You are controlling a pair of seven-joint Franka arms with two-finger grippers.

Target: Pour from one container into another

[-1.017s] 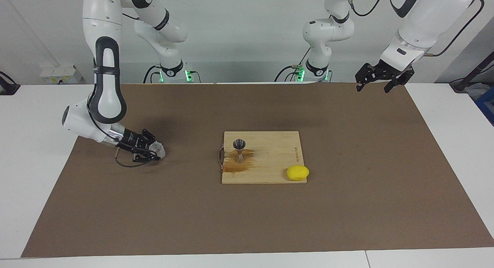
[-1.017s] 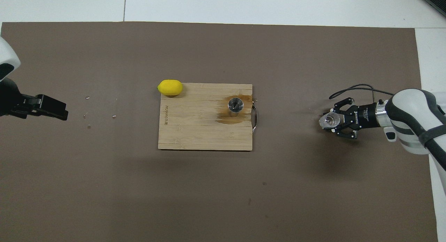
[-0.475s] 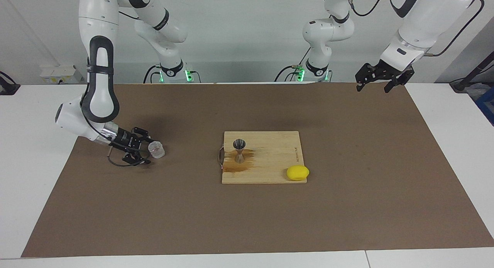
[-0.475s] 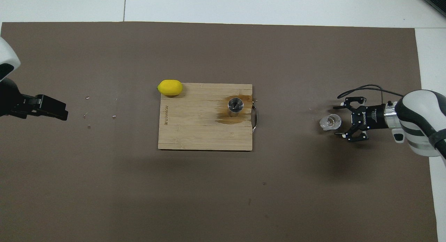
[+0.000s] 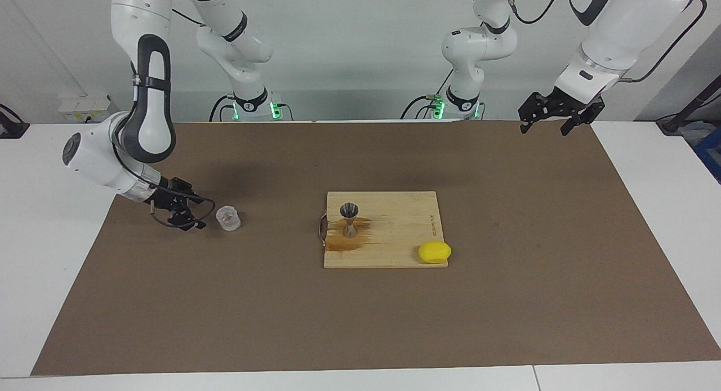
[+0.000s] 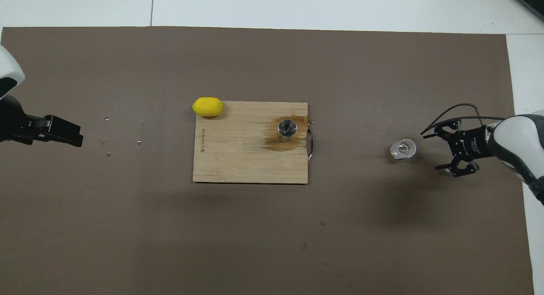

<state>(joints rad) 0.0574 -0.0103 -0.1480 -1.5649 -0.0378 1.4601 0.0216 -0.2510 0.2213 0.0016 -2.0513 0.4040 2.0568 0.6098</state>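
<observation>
The clear glass cup [image 5: 228, 218] stands upright on the brown mat toward the right arm's end of the desk. The steel jigger [image 5: 349, 221] (hourglass-shaped) stands upright on the cutting board, in a brown spill.

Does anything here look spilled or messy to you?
Yes. A brown wet stain spreads over the wooden cutting board around the foot of the upright steel hourglass jigger, as if liquid missed it. The clear glass cup stands upright on the brown mat.

Yellow lemon [image 5: 434, 252], pale wooden board [image 5: 405, 210], brown mat [image 5: 507, 301].
</observation>
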